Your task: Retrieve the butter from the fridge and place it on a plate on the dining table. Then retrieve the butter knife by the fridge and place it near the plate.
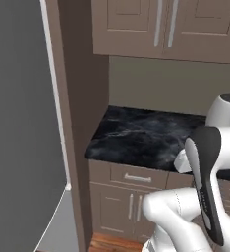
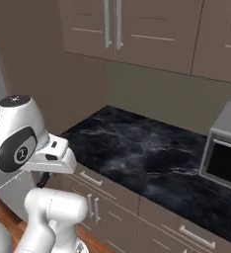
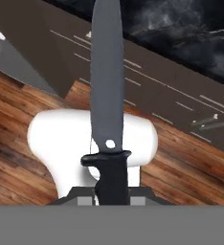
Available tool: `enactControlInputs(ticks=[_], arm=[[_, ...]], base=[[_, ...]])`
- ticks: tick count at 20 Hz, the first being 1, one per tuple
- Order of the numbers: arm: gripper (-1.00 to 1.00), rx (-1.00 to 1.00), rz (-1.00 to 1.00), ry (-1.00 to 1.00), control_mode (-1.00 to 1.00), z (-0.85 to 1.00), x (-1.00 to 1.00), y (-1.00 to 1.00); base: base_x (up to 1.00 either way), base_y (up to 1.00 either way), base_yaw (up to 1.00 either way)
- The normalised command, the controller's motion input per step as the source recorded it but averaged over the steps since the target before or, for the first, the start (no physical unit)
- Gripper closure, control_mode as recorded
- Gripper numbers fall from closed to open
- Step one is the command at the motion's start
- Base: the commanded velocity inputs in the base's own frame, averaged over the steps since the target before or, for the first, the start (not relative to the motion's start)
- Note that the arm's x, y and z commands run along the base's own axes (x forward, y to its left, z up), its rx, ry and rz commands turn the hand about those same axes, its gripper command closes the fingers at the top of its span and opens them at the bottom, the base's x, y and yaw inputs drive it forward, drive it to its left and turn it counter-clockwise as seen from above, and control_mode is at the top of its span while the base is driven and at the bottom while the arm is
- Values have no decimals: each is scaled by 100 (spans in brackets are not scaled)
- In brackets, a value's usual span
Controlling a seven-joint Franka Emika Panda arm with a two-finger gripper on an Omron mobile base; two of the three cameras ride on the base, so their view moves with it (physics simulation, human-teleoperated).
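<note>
The butter knife [image 3: 106, 81] has a long grey blade and a black handle, and it runs up the middle of the hand view. My gripper [image 3: 111, 191] is shut on the handle, whose black body sits between the fingertips. The hand points down over the wooden floor [image 3: 18, 143] in front of the brown cabinets. A grey face of the fridge [image 1: 18, 123] covers the left of the left base view. The butter, the plate and the dining table are out of view.
A black marble counter [image 1: 141, 133] over brown drawers [image 1: 136, 177] lies ahead, with wall cabinets [image 2: 137, 29] above it. A grey microwave [image 2: 226, 150] stands on the counter at the right edge of the right base view. A tall brown panel [image 1: 82, 98] separates fridge and counter.
</note>
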Motion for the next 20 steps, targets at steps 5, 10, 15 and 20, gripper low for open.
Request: enactControlInputs(ticks=[5,10,15,20], arm=[[100,0,0,0,100,0,0,0],[100,0,0,0,100,0,0,0],[100,0,0,0,100,0,0,0],[100,0,0,0,100,0,0,0]], base=[[-46,-65,-60],[-22,-64,-67],[-8,-61,-71],[-5,-62,-70]])
